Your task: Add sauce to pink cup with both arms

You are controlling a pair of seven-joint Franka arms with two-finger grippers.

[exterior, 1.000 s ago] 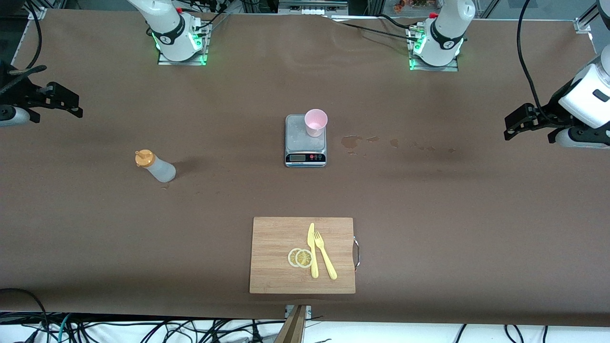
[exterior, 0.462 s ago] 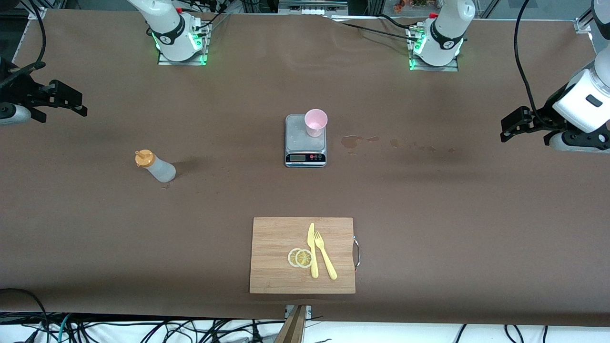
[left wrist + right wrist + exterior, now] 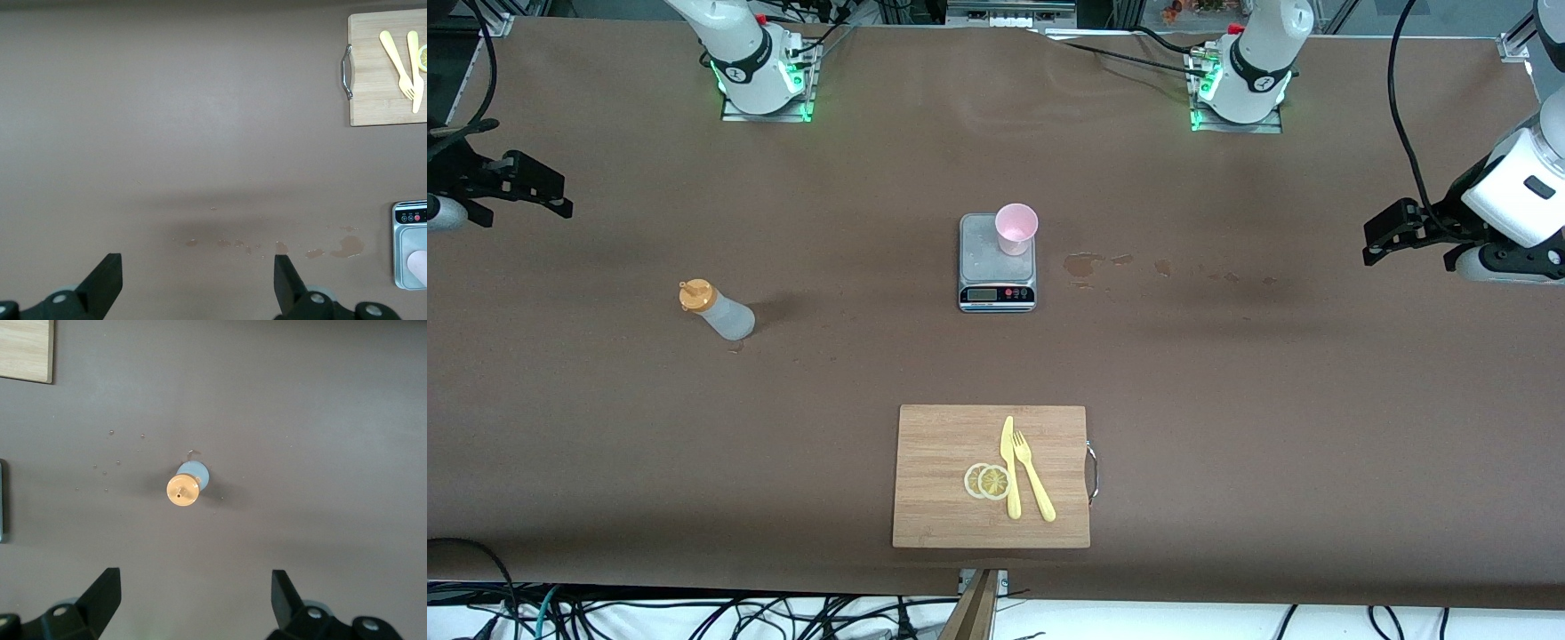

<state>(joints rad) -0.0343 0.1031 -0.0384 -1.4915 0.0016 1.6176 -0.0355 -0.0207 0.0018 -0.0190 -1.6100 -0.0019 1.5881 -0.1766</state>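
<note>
The sauce bottle (image 3: pixel 716 311), whitish with an orange cap, stands upright on the brown table toward the right arm's end. The right wrist view shows it from above (image 3: pixel 185 487). The pink cup (image 3: pixel 1016 228) stands on a silver scale (image 3: pixel 997 267) at the table's middle, and its edge shows in the left wrist view (image 3: pixel 419 265). My right gripper (image 3: pixel 556 197) is open and empty in the air over the right arm's end of the table, its fingers wide apart (image 3: pixel 193 603). My left gripper (image 3: pixel 1371 242) is open and empty over the left arm's end (image 3: pixel 197 287).
A wooden cutting board (image 3: pixel 960 444) with a yellow knife, a yellow fork and lemon slices lies nearer to the front camera than the scale, and it shows in the left wrist view (image 3: pixel 373 93). Wet stains (image 3: pixel 1085 263) mark the table beside the scale toward the left arm's end.
Both grippers shifted slightly in the air; the right one drew a little toward its end of the table. The bottle and cup have not moved.
</note>
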